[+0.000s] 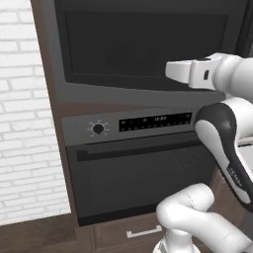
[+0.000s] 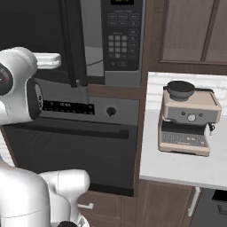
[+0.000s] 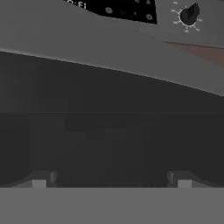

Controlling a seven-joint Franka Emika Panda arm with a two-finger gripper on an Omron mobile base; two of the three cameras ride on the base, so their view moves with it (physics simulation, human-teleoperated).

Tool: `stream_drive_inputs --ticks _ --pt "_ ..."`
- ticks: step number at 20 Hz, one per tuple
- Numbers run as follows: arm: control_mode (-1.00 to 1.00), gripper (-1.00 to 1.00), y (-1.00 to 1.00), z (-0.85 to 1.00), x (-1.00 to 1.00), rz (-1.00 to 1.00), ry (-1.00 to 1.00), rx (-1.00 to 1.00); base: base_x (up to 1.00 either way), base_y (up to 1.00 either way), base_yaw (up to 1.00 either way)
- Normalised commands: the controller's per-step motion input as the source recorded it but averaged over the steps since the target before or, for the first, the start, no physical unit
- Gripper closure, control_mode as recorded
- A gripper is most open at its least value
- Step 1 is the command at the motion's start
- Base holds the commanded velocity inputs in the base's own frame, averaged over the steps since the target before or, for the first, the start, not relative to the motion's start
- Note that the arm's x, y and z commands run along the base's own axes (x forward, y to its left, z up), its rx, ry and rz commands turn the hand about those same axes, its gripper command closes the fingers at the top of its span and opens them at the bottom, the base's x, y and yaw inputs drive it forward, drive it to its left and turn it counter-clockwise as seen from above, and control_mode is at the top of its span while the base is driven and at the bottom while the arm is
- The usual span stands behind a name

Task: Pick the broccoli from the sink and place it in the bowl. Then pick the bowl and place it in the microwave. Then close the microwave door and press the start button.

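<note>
The wide dark grey microwave door with a big dark glass window [image 1: 148, 44] is the thing to move now, I think. It sits at 12 o'clock in the left base view, above the dark grey oven with a round black knob [image 1: 138, 178]. In the right base view the door is at 10 o'clock and seems to stand a little way open. A thin strip of the inside of the large dark grey built-in microwave [image 2: 93, 53] shows between the door and the keypad panel of small buttons [image 2: 122, 42] at 12 o'clock. The end effector [image 3: 111, 181] is wide open and holds nothing. Its two small dark tips stand far apart, right in front of the dark glass. The door looks big, hard and stiff, so it will not bend or squash. It probably swings on its left side, so it should turn easily and does not need lifting. There is a dark upright handle I can see on the free side, but the glass looks smooth and slippery. So pinching it is a poor idea. It is better to push flat against it. The best spot is the grey frame near the free side at 3 o'clock on the door, far from the hinge, where a small push does the most. Push softly, since glass can crack. The buttons are tiny and want only a light poke.
</note>
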Motion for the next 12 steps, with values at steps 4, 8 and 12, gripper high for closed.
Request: stream_drive_inputs --ticks 4,8,12 --pt "-1.0 -1.0 0.1 -0.03 0.79 0.23 0.01 0.14 0.0 0.0 0.0" --pt "-1.0 -1.0 0.36 0.0 0.64 0.16 0.0 0.01 0.0 0.0 0.0" --pt "-1.0 -1.0 0.32 0.0 0.54 0.13 0.01 0.0 0.0 0.0 0.0"
